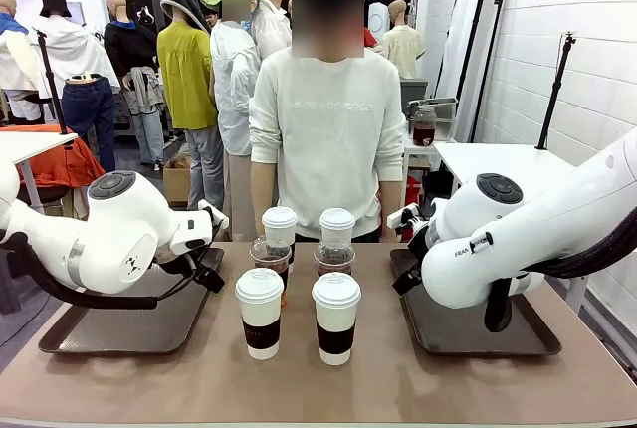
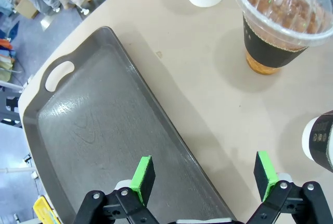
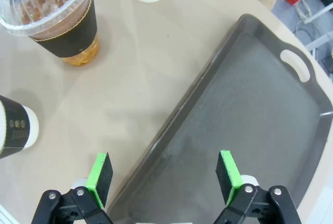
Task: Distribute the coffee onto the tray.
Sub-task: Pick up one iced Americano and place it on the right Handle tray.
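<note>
Tabletop (image 1: 199, 388): beige; a person (image 1: 323, 119) in a white sweatshirt stands at its far edge.

Left tray (image 1: 109, 333): dark grey, with cut-out handles, bare, toward the tabletop's left edge.

Right tray (image 1: 478, 338): the same kind, bare, toward the right edge.

Coffee (image 1: 335, 299): six cups in two columns at the tabletop's middle, between the trays and on neither.
- Near-left paper cup (image 1: 260, 314) and near-right paper cup (image 1: 335, 323): white, with black sleeves and white lids, closest to the robot's edge.
- Left clear cup (image 1: 271, 257) and right clear cup (image 1: 333, 259): dome-lidded, holding dark drink, just behind the near pair.
- Far-left paper cup (image 1: 280, 224) and far-right paper cup (image 1: 337, 226): closest to the person.

Left gripper (image 2: 205, 174): jaws spread wide with nothing between them. One green pad is above the left tray's inner rim and the other above bare tabletop.

Right gripper (image 3: 166, 174): jaws likewise wide and empty, straddling the right tray's inner rim.
</note>
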`<move>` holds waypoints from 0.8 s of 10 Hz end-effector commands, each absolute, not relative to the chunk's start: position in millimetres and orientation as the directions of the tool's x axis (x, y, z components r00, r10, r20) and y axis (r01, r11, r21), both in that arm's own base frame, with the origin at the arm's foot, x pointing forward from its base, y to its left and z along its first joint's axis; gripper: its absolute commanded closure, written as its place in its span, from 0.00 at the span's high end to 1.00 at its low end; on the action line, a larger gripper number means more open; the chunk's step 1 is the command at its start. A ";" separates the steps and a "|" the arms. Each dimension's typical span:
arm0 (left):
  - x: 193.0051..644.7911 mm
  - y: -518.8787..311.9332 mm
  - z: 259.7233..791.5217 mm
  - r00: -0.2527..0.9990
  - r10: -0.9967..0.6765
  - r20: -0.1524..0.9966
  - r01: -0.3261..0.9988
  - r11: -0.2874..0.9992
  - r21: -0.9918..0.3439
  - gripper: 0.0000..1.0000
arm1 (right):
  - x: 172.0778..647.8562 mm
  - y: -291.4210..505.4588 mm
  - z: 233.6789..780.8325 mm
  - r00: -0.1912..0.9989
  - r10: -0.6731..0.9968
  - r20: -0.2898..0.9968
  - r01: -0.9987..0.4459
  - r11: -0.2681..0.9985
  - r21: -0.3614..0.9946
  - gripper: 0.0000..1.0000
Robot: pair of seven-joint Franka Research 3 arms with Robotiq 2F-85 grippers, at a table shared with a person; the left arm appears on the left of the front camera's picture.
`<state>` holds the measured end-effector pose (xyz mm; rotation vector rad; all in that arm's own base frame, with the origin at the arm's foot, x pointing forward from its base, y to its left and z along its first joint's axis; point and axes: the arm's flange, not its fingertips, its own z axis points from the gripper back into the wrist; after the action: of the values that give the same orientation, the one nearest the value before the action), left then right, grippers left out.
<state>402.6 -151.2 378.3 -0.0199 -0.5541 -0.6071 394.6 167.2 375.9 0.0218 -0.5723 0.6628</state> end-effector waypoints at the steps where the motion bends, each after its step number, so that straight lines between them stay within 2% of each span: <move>1: 397.8 -150.6 413.1 0.679 -0.550 0.486 0.542 0.822 0.174 1.00 | 364.1 163.3 387.0 0.652 0.579 0.490 -0.576 0.798 -0.178 1.00; 5: 386.4 -154.9 470.5 0.667 -0.557 0.496 0.541 0.819 0.192 1.00 | 311.2 162.7 422.6 0.661 0.578 0.479 -0.528 0.811 -0.251 1.00; 8: 380.5 -155.9 497.1 0.649 -0.514 0.562 0.517 0.839 0.171 1.00 | 268.3 163.3 449.3 0.704 0.528 0.475 -0.414 0.849 -0.329 1.00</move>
<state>382.9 -153.8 496.3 0.0056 -0.6277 -0.6174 326.9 183.7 478.9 -0.1493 -0.5874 0.5681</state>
